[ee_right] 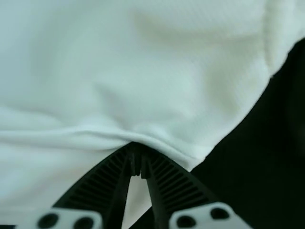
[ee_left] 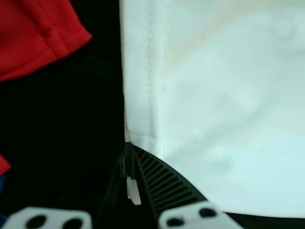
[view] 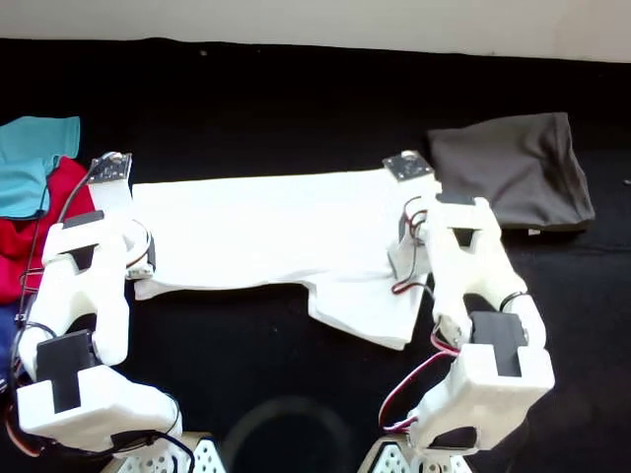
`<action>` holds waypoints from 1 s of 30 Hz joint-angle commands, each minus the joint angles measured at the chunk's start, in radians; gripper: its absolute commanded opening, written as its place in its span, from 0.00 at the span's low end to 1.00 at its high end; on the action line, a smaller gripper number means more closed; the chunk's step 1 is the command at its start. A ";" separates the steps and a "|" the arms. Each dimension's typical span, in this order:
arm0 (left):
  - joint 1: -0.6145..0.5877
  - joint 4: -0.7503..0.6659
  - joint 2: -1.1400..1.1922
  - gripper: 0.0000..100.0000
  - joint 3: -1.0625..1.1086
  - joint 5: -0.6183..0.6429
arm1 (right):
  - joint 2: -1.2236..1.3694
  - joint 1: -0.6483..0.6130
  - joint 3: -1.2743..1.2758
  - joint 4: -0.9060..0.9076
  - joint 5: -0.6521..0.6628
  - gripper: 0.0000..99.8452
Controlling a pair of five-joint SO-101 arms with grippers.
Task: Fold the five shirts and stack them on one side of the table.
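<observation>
A white shirt (view: 266, 232) lies stretched across the middle of the black table, folded lengthwise, with a flap hanging toward the front (view: 365, 305). My left gripper (view: 126, 197) is at the shirt's left end. In the left wrist view it (ee_left: 129, 151) is shut on the hemmed corner of the white shirt (ee_left: 214, 95). My right gripper (view: 414, 192) is at the shirt's right end. The right wrist view has it (ee_right: 137, 153) shut on a raised fold of the white shirt (ee_right: 133, 71).
A folded dark grey shirt (view: 518, 168) lies at the back right, just beside the right arm. At the left edge a red shirt (view: 39, 232) and a teal shirt (view: 35, 163) lie in a heap; the red shirt (ee_left: 33, 33) is close to the left gripper.
</observation>
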 commanded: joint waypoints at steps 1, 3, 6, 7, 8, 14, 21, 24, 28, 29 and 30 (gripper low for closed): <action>-0.031 -0.018 0.005 0.01 -0.042 -0.008 | 0.010 0.084 -0.051 0.016 0.025 0.01; -0.051 -0.018 0.007 0.01 -0.064 -0.008 | -0.019 0.071 -0.068 0.061 0.023 0.01; -0.062 -0.015 -0.002 0.01 -0.079 -0.008 | -0.096 0.033 -0.074 0.105 0.021 0.01; -0.059 -0.014 -0.002 0.01 -0.079 -0.008 | -0.134 0.021 -0.073 0.120 0.021 0.01; -0.058 -0.011 -0.004 0.01 -0.079 -0.006 | -0.179 0.010 -0.071 0.136 0.021 0.01; -0.058 0.166 -0.004 0.01 -0.165 -0.002 | -0.472 -0.090 -0.019 0.283 0.021 0.01; -0.035 0.427 -0.056 0.01 -0.346 0.000 | -0.694 -0.182 0.351 0.185 0.021 0.01; 0.050 0.473 -0.148 0.01 -0.325 0.000 | -0.705 -0.182 0.515 0.051 0.025 0.01; 0.216 0.381 -0.216 0.01 -0.122 -0.002 | -0.704 -0.180 0.633 -0.077 0.026 0.01; 0.240 0.313 -0.216 0.01 -0.058 -0.002 | -0.702 -0.180 0.647 -0.096 0.026 0.01; 0.254 0.242 -0.216 0.01 0.010 -0.003 | -0.696 -0.180 0.653 -0.107 0.026 0.01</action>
